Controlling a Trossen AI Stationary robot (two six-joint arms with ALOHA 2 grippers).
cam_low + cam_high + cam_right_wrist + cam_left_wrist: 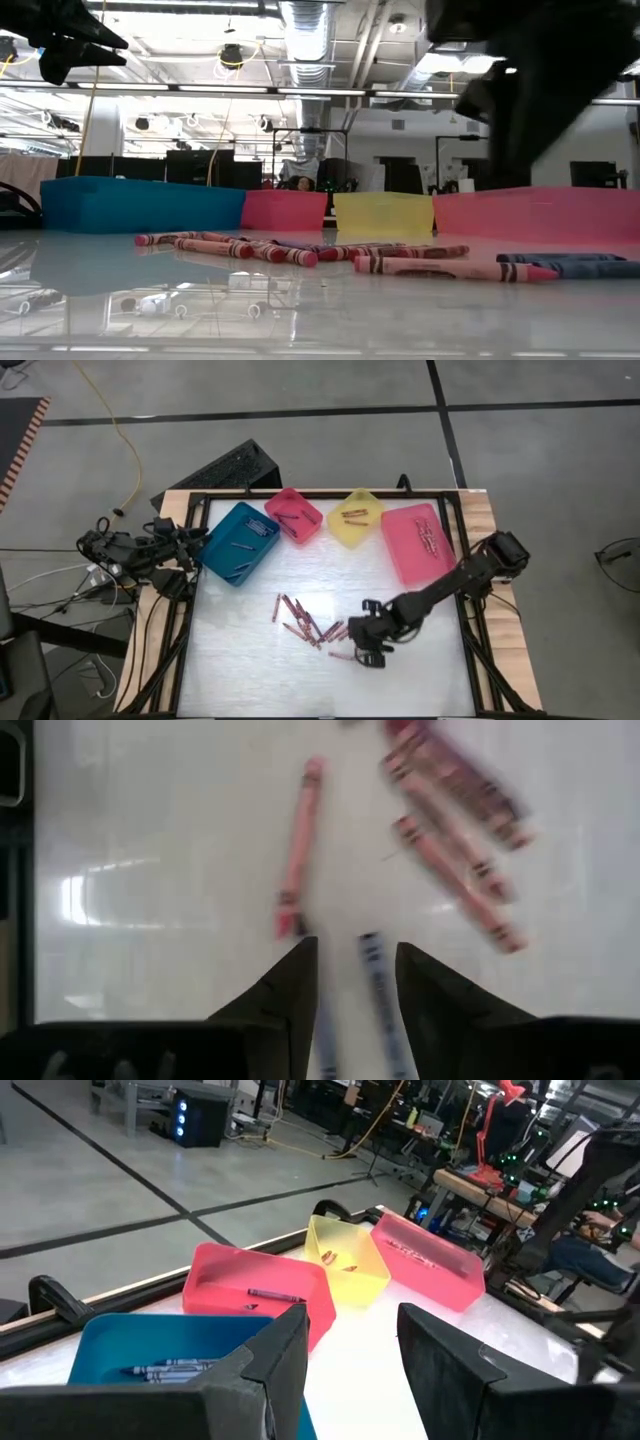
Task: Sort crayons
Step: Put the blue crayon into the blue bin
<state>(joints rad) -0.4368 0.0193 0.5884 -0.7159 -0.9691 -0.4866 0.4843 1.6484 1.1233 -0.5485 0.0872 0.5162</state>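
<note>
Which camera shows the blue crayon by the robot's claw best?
The right wrist view: the blue crayon lies between the open right gripper's fingers. The low view shows it sideways. The high and left wrist views don't show it clearly.

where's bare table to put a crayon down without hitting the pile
Free: the wide near strip of the table below the crayons, and the gap between them and the teal bin. Crowded: around the right gripper, open over blue crayons, and along the back bins.
</note>
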